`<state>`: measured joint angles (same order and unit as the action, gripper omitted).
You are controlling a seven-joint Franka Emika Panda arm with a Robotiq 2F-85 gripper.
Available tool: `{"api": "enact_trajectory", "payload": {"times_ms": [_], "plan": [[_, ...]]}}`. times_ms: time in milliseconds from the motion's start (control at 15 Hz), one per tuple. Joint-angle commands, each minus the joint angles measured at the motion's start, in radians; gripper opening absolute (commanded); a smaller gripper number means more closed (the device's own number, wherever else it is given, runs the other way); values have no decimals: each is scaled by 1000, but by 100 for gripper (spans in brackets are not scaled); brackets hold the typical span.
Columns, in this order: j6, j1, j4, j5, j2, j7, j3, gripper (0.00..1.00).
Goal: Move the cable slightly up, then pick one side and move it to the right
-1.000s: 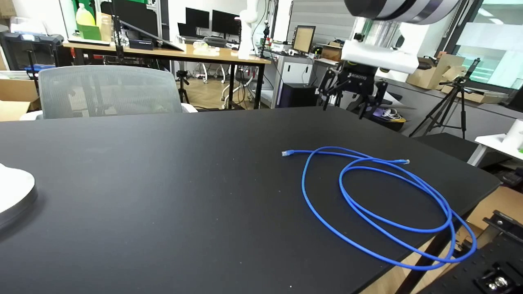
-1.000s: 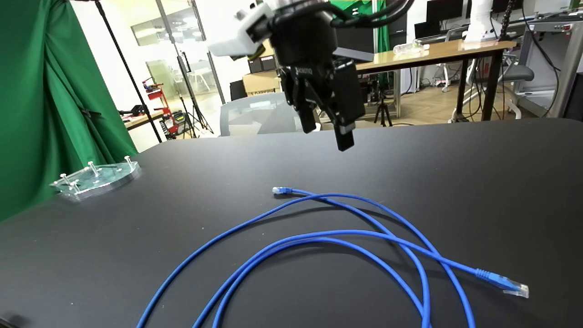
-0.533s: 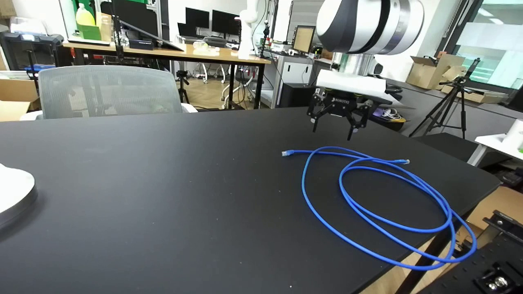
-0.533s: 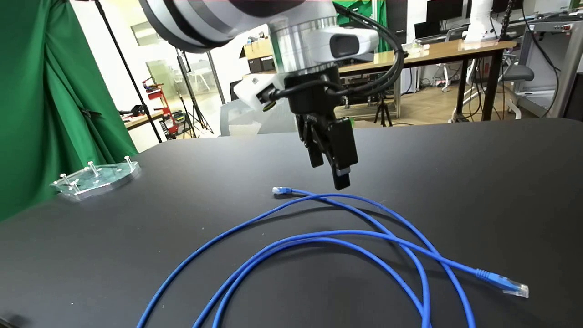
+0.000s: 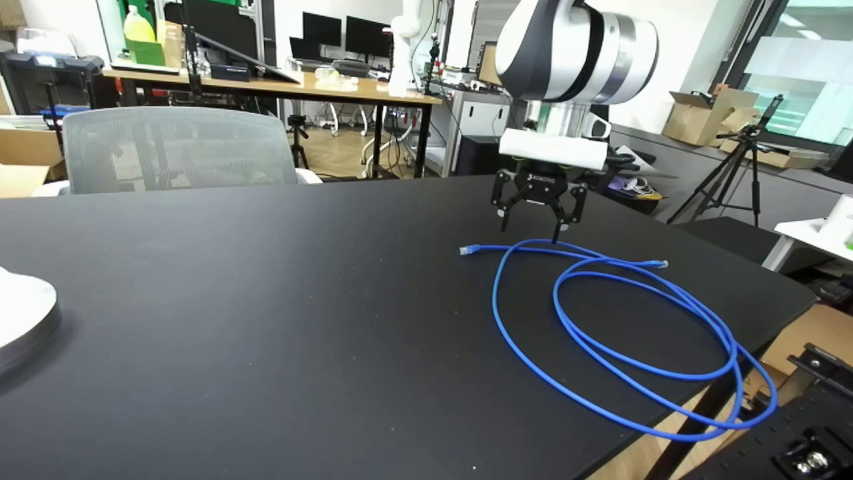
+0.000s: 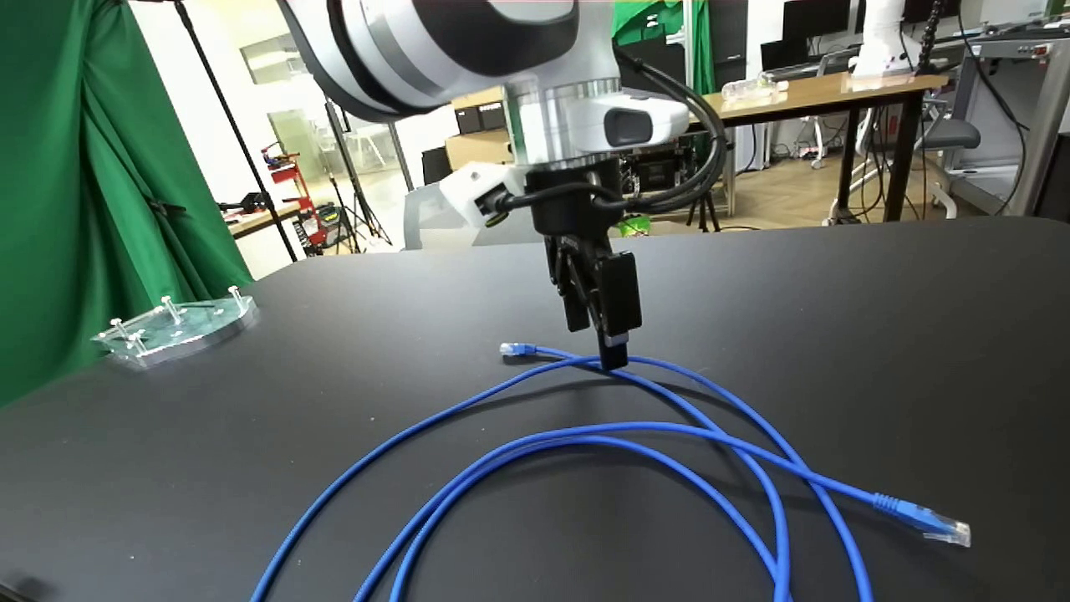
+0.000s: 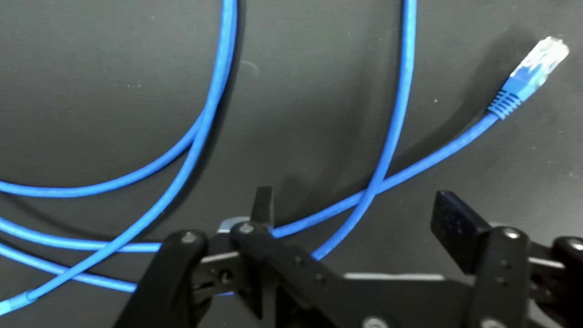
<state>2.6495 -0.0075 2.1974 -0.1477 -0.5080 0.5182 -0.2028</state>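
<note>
The bright blue cable (image 5: 563,316) lies in loose overlapping loops on the black table; it also shows in an exterior view (image 6: 535,439). In an exterior view one loop reaches past the table edge. One clear plug end (image 5: 468,250) points left and the other plug end (image 5: 660,264) points right. My gripper (image 5: 530,235) is open and empty, low over the far part of the loops, pointing down (image 6: 595,344). In the wrist view two crossing cable strands (image 7: 372,189) pass between the spread fingers (image 7: 355,202). The left finger hides part of the cable.
A clear plate with upright bolts (image 6: 175,330) lies on the table near the green curtain (image 6: 109,184). A white rounded object (image 5: 26,313) stands at the table's left. A mesh chair (image 5: 180,150) is behind the table. A black metal part (image 5: 793,427) is past the table edge.
The arm has come down from above the table to just over the cable, shifting slightly left in one exterior view over the last second. The cable has not moved.
</note>
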Motion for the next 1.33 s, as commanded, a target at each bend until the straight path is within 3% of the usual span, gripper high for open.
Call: {"api": "enact_trajectory", "payload": {"times_ms": [0,400,600,933,1267], "plan": [[-29,7,-45,-20,-39,34,-6,60],[-17,4,-65,-45,-65,30,-2,17],[14,17,-54,-42,-50,41,-14,1],[57,11,-62,-14,-17,-40,3,2],[78,-43,-116,-45,32,-280,133,2]]}}
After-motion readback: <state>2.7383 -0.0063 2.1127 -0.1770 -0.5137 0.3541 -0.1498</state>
